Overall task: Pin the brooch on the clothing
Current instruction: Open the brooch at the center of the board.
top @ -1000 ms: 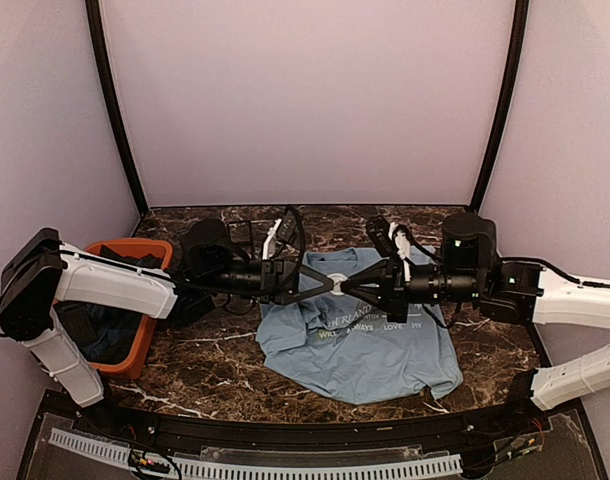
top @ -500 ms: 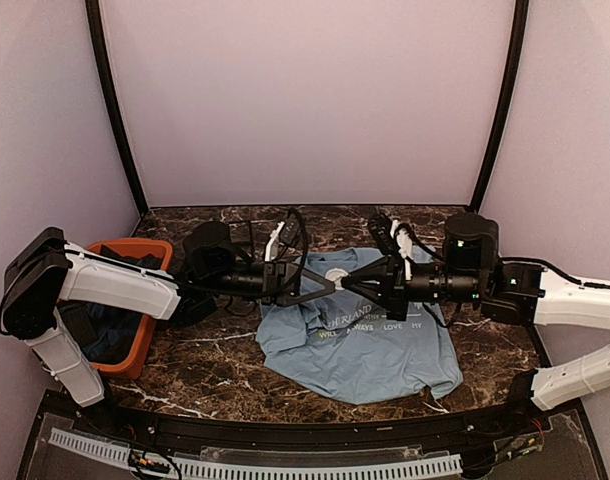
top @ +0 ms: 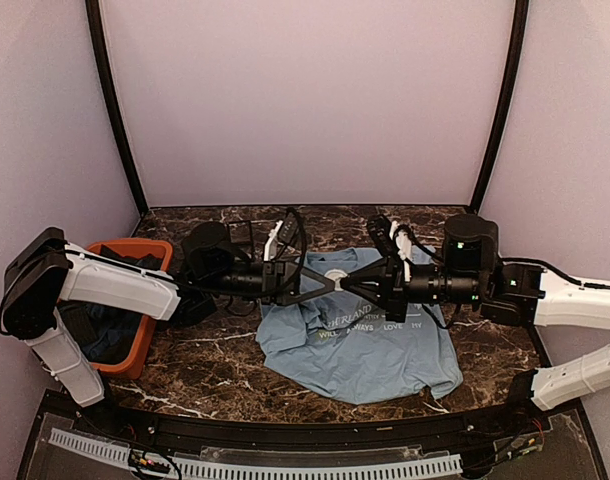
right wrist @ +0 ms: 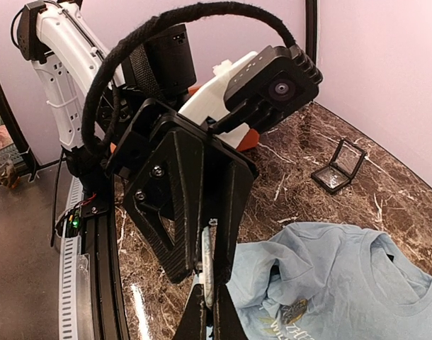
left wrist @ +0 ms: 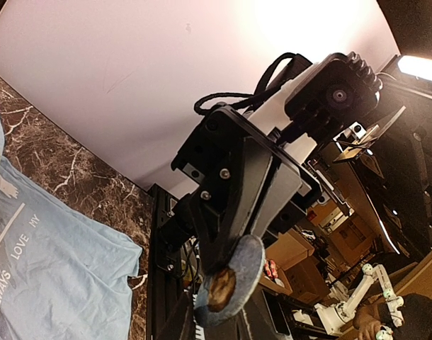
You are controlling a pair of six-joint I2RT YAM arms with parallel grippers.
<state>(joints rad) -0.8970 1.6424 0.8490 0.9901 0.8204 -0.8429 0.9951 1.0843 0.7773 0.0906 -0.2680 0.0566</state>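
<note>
The brooch (top: 335, 277) is a small round disc held in mid-air above the collar of the clothing (top: 370, 350), a light blue T-shirt lying crumpled on the marble table. My left gripper (top: 330, 281) comes in from the left and my right gripper (top: 343, 281) from the right, tips meeting at the disc. In the left wrist view the brooch (left wrist: 226, 283) shows a bronze centre on a blue-grey pad. Seen edge-on in the right wrist view, the brooch (right wrist: 207, 273) sits between both sets of fingers, with my right gripper (right wrist: 205, 312) pinched on its lower edge.
An orange bin (top: 135, 300) holding dark garments stands at the left. A small black-framed square case (right wrist: 338, 165) lies on the marble behind the shirt (right wrist: 357, 276). A black rail (top: 285, 430) runs along the table's near edge.
Both grippers and the disc between them have barely moved. The left jaws have narrowed a touch.
</note>
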